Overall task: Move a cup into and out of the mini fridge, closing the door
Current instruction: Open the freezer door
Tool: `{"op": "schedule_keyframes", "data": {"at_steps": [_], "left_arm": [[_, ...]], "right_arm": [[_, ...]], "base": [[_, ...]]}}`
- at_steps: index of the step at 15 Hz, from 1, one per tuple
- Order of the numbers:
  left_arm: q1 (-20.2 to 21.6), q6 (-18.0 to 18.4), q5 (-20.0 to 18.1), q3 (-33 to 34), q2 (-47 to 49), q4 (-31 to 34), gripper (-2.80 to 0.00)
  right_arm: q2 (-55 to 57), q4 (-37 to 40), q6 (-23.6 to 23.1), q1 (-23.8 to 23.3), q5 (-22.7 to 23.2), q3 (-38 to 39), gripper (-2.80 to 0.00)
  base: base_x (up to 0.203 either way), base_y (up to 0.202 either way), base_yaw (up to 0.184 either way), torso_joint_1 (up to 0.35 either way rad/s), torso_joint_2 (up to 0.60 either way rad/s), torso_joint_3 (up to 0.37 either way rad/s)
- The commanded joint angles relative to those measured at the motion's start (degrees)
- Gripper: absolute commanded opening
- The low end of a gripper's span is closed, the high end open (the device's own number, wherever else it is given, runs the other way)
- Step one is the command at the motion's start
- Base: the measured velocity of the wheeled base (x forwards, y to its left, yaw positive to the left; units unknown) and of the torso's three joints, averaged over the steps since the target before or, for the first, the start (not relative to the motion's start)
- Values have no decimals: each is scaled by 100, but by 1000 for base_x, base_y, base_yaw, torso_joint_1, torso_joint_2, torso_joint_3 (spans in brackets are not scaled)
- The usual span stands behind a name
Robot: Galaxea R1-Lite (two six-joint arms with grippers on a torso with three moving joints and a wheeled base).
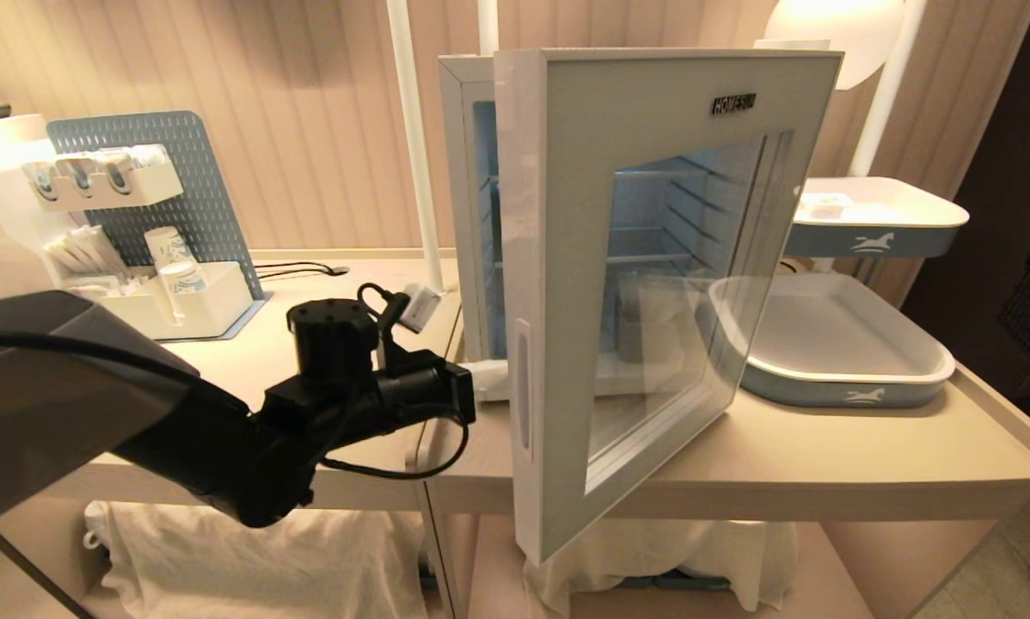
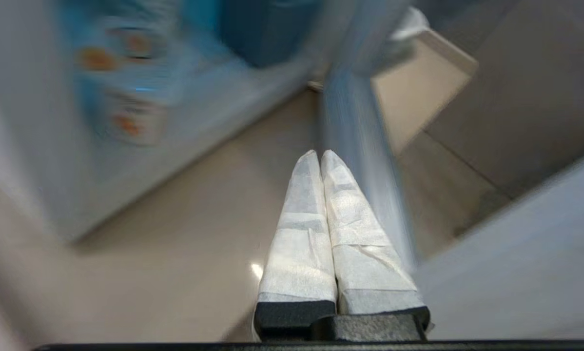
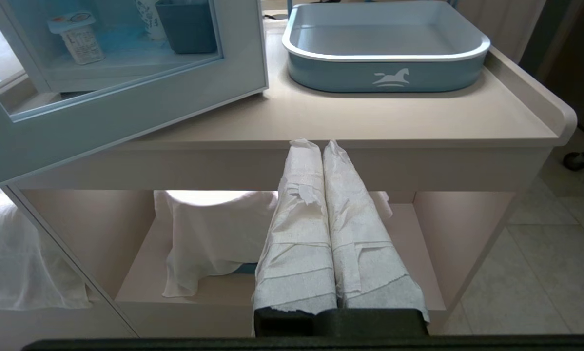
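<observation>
Mini fridge on counter, door swung open; cup upright inside.

My view: a beige table spans the frame's middle. On it, the fridge stands at centre, a blue tray at right, an organiser at left.

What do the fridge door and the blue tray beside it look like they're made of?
The door: smooth pale frame, probably plastic, around a see-through glass-like window with reflections. The tray: likely matte blue plastic or coated metal, with a white rim and printed horse logo.
</observation>
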Motion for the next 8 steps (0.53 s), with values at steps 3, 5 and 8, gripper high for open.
{"op": "schedule_keyframes", "data": {"at_steps": [3,5,8], "left_arm": [[-423,-333,-667,394,-544,-62,-280],[-669,-568,-705,565,-848,-102,-280],[-1056,-1078,-1033,868,-1400,-254,-280]], "right_arm": [[9,0,-6,2,-1,0,-280],[9,0,-6,2,-1,0,-280],[9,0,-6,2,-1,0,-280]], "base": [[0,0,0,0,0,0],[0,0,0,0,0,0],[0,0,0,0,0,0]]}}
